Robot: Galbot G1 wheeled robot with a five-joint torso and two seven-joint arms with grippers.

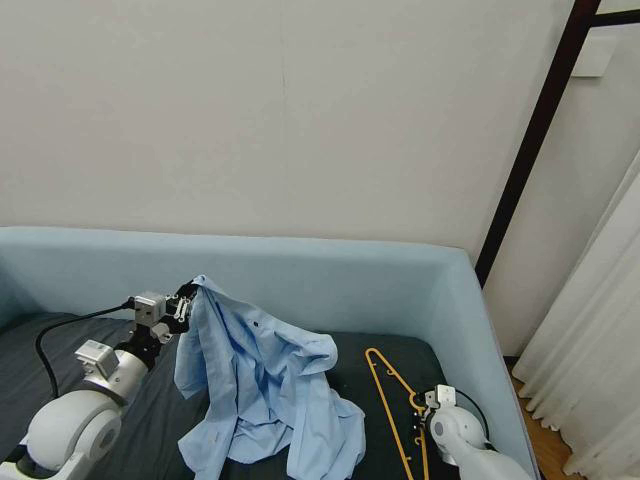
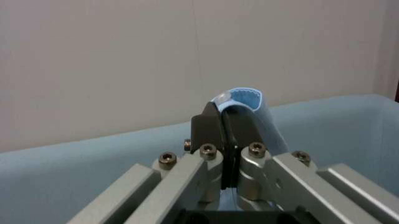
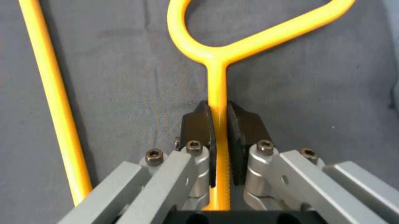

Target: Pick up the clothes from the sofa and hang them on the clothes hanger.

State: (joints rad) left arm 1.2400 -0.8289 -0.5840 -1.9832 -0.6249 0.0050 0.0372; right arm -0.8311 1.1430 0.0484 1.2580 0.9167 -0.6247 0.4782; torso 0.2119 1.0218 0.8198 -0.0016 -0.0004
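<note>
My left gripper [image 2: 221,109] is clamped on the collar edge of the blue shirt [image 1: 265,390], lifting it off the sofa [image 1: 300,265]. The rest drapes down toward my right side. My right gripper [image 3: 219,112] is closed on a shoulder arm of the yellow hanger [image 3: 215,65], which lies flat on the seat. Its long axis runs straight ahead of that gripper, just beside the shirt's hem.

The left gripper [image 2: 221,122] has its jaws pressed together on a fold of the pale blue shirt [image 2: 248,99], with the sofa's blue backrest [image 2: 81,161] and a plain wall [image 2: 124,56] behind.
</note>
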